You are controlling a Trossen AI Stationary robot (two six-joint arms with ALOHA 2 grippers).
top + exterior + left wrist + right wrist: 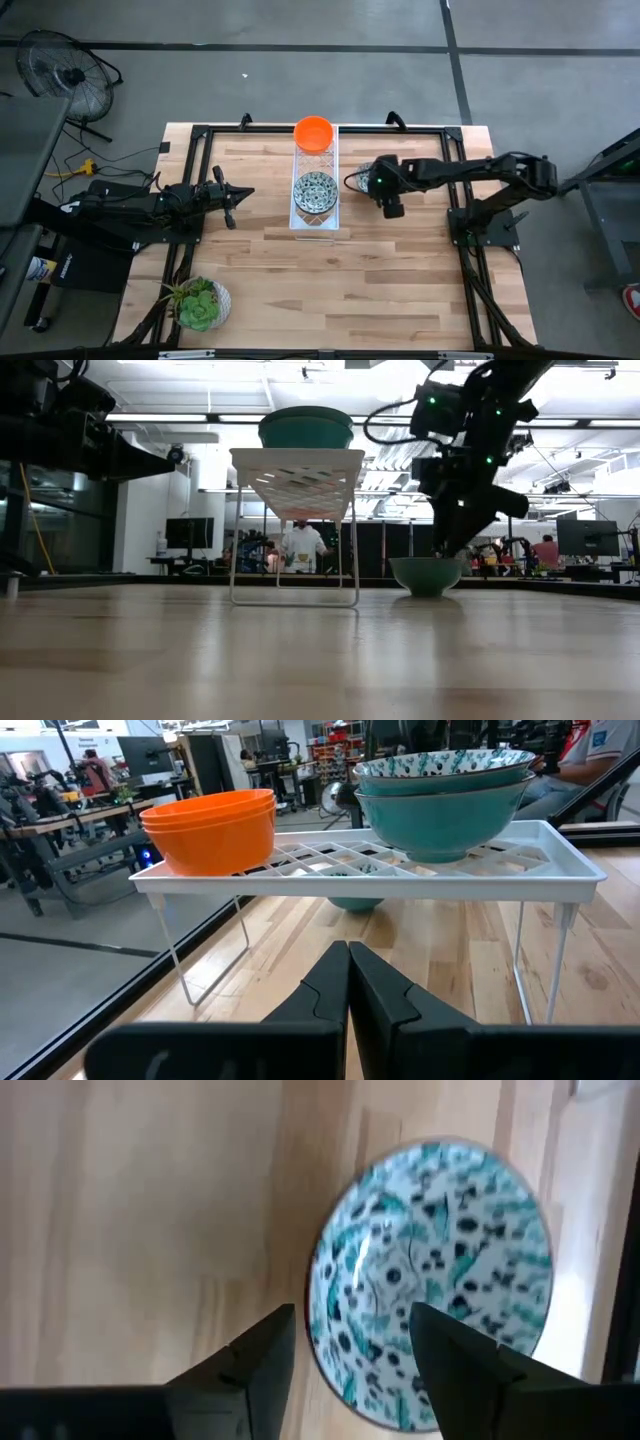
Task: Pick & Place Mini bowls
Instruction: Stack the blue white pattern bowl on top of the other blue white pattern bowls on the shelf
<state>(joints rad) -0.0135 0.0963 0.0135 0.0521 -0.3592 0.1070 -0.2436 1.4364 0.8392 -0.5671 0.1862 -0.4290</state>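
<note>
A white wire rack (315, 215) stands mid-table. On it sit a stack of orange bowls (210, 825) and two stacked blue-green patterned bowls (445, 800). A third patterned bowl (430, 1280) rests on its base on the table just right of the rack (427, 575). My right gripper (350, 1315) is open and points down over this bowl, one finger above the inside and one outside the rim. The left gripper (348, 982) is shut and waits left of the rack (232, 196), touching nothing. My right gripper comes at the patterned bowl from above with its fingers on either side of the near rim (318, 1295). One finger (455, 1350) is over the inside and the other (262, 1352) is outside. Whether they touch the rim, I cannot tell. The bowl stands upright on the table.
A round pot with a green plant (200, 303) sits at the table's near left corner. Black frame rails (200, 130) run along the table's sides and far edge. Bare wood lies near of the rack. People and desks show in the room beyond.
</note>
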